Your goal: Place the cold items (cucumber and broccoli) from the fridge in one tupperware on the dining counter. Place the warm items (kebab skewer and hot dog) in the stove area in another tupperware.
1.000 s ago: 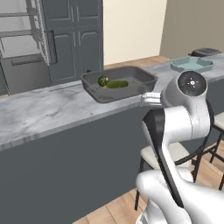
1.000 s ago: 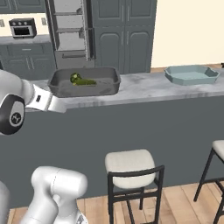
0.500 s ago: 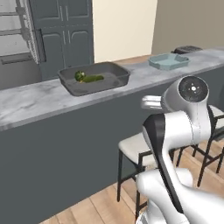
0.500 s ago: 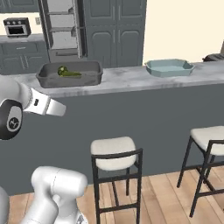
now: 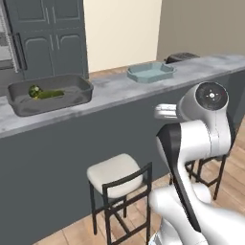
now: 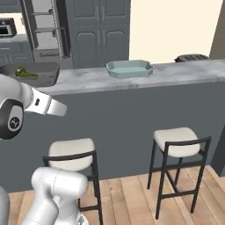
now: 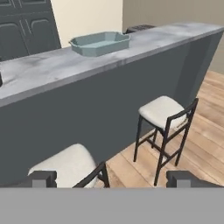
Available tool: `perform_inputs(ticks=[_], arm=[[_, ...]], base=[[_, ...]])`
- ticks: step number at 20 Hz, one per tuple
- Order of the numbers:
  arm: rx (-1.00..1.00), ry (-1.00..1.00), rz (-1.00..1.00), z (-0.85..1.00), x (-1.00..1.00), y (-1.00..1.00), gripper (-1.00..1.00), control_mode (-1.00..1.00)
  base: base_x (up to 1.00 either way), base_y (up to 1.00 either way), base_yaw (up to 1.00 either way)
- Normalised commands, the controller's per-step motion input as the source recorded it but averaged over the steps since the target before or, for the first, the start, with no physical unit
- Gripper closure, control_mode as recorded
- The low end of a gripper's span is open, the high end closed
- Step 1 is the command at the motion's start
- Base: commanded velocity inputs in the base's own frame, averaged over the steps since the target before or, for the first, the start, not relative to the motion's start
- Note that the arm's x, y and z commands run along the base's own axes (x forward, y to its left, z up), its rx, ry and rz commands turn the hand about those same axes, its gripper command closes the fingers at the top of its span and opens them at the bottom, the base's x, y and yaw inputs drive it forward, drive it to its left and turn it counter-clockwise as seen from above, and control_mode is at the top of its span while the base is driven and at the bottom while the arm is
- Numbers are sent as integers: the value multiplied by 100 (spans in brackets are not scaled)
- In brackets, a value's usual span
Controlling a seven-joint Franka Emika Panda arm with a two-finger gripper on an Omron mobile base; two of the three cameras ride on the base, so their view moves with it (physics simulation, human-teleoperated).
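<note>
On the dining counter (image 5: 119,88) a dark grey tupperware (image 5: 21,107) holds the cucumber (image 5: 51,94) and the broccoli (image 5: 33,90); it sits at the counter's left end (image 6: 46,78). Further right stands a light blue tupperware (image 5: 150,72) (image 6: 129,69) (image 7: 99,43) with nothing in it. My gripper (image 7: 111,179) is open with nothing between its fingertips (image 7: 39,178). It hangs below counter height on the stool side, pointing at the counter's front. The kebab skewer, the hot dog and the stove area are out of view.
Two white-cushioned stools (image 6: 178,136) (image 6: 70,154) stand in front of the counter, close to the arm. A dark toaster (image 6: 191,57) sits at the counter's right end. Behind the counter is the fridge with its door open (image 6: 44,26), beside grey cabinets.
The whole picture has shifted: the base has driven right along the counter, so both tupperwares slide left in the views. The gripper stays open.
</note>
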Motion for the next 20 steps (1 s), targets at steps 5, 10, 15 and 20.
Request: perform_inputs(ticks=[5, 10, 15, 20], arm=[[0, 0, 0, 0, 0, 0, -100, 100], [0, 0, 0, 0, 0, 0, -100, 100], [0, 0, 0, 0, 0, 0, -100, 100], [0, 0, 0, 0, 0, 0, -100, 100]], base=[[0, -92, 0], [0, -87, 0], [1, -86, 0], [8, -80, 7]])
